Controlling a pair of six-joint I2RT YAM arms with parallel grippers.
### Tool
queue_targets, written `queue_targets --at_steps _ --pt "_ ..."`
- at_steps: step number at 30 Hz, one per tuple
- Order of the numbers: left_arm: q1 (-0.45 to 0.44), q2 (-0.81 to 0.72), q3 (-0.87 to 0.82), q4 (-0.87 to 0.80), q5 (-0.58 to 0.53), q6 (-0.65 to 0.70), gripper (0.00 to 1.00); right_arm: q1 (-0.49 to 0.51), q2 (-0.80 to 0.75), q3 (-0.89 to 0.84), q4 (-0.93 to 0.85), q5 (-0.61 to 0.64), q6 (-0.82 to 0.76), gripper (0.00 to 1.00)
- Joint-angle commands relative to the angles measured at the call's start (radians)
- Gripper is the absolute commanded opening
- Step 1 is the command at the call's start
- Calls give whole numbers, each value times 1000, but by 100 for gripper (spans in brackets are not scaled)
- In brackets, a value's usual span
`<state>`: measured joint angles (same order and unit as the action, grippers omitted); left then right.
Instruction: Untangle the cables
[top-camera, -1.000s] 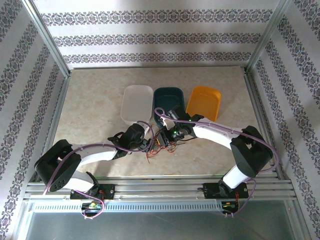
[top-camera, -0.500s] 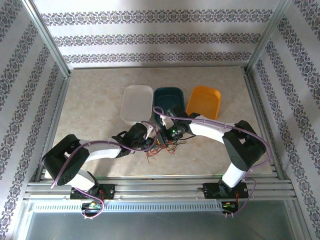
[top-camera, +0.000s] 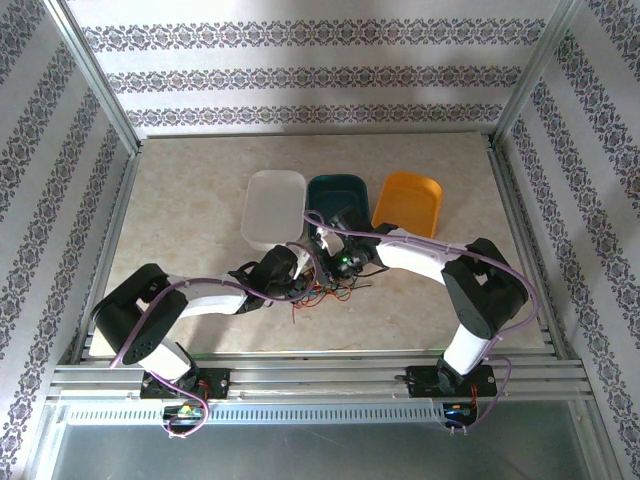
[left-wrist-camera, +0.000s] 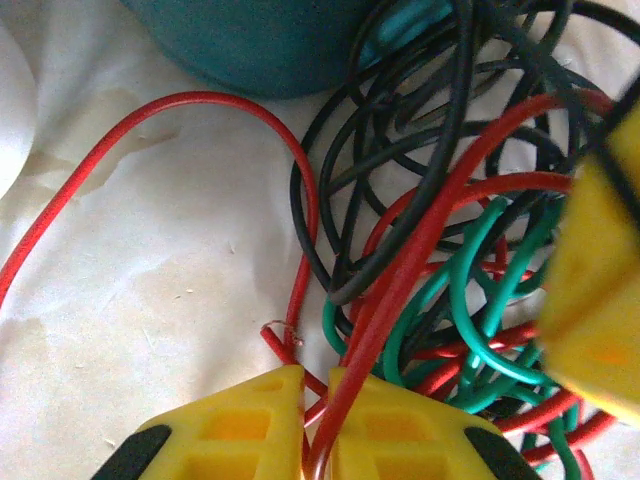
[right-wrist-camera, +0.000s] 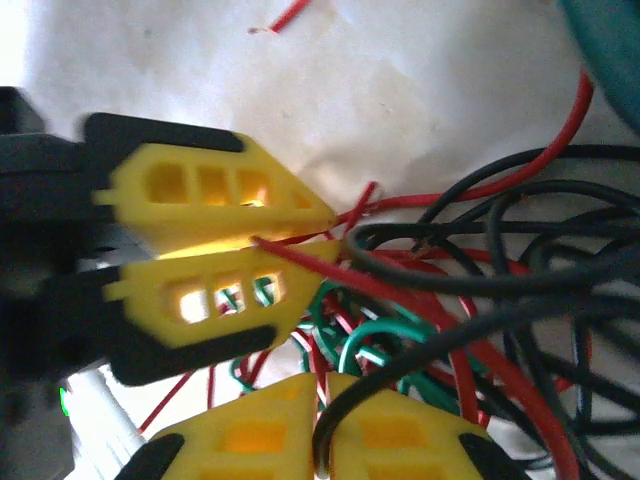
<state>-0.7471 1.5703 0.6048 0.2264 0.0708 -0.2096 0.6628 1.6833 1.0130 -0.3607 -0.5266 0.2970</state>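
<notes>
Both arms have closed in over the last second. My left hand (top-camera: 300, 272) slid toward 3 o'clock and my right hand (top-camera: 335, 262) toward 9 o'clock. They are now just beside each other over the cables (top-camera: 325, 290).

The cables are one clump on the worktop (top-camera: 190, 220), right at 6 o'clock of the teal tray (top-camera: 336, 180). A few red ends trail off toward 7 o'clock. The clump hasn't spread compared with a second ago: same footprint, same spot.

Hand states:
- Left hand (left-wrist-camera: 315, 385): clenched on the red cable (left-wrist-camera: 420, 228). The strand runs straight out of the gap between the fingers (left-wrist-camera: 250, 420) and up into the knot toward 1 o'clock. It looks fairly taut.
- Right hand (right-wrist-camera: 322, 390): clenched on a black cable (right-wrist-camera: 335, 405), which curls out of the gap toward 2 o'clock. Some thin red/white strand sits in the same gap. I can't tell whether it is pinched too.

In the right wrist view, the left fingers (right-wrist-camera: 220, 190) sit at 10 o'clock of mine, nearly touching.

My read is that both grips are set on different colours and no separation has happened yet. The hands converged, so nothing has been pulled apart. The next step calls for pulling apart, left toward 9 o'clock and right toward 3. The risk is that green and black loops are wrapped around the red strand, so a straight pull may tighten the knot or drag the whole clump along.
</notes>
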Motion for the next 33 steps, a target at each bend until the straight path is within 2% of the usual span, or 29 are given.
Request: queue_targets --at_steps 1,5,10,16,22,33 --pt "-17 36 5 -36 -40 1 13 -11 -139 -7 -10 -46 -16 9" --pt "-17 55 16 -52 -74 0 5 -18 -266 33 -30 -94 -8 8" --pt "-18 71 23 -60 -77 2 0 -50 -394 119 -34 -72 14 5" --pt "-21 69 10 -47 -88 -6 0 -126 -544 236 -21 -5 14 1" --pt "-29 74 1 -35 -91 -9 0 -200 -627 295 -1 -10 31 0" --pt "-50 98 -14 -27 -111 -8 0 -233 -748 381 -34 7 -35 1"
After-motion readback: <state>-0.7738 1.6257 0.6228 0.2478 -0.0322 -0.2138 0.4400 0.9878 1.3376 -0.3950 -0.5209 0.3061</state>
